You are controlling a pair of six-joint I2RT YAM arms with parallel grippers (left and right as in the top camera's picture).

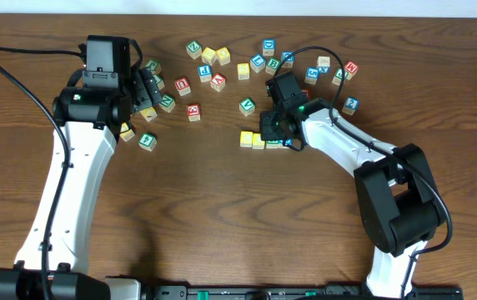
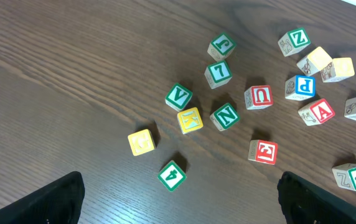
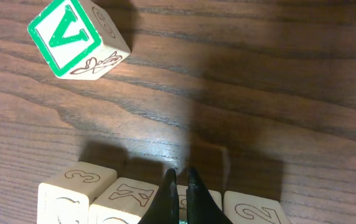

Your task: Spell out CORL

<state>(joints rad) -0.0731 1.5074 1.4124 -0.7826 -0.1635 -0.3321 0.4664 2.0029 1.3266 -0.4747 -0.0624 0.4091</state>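
Observation:
A short row of letter blocks (image 1: 265,141) lies at the table's middle. In the right wrist view the row (image 3: 128,196) shows side faces carved 3, K and 2, with one block partly hidden behind my fingers. My right gripper (image 3: 182,179) is shut, its tips pressed together just over that hidden block; it also shows in the overhead view (image 1: 275,132). A green V block (image 3: 78,37) lies apart beyond the row. My left gripper (image 2: 179,208) is wide open and empty, hovering near a green 4 block (image 2: 172,175) in the left cluster (image 1: 157,98).
Many loose blocks are scattered along the far side (image 1: 255,65). In the left wrist view lie a yellow K (image 2: 190,119), a green N (image 2: 224,116), a red U (image 2: 258,97), a red E (image 2: 262,152), a blue P (image 2: 300,87) and a red A (image 2: 317,112).

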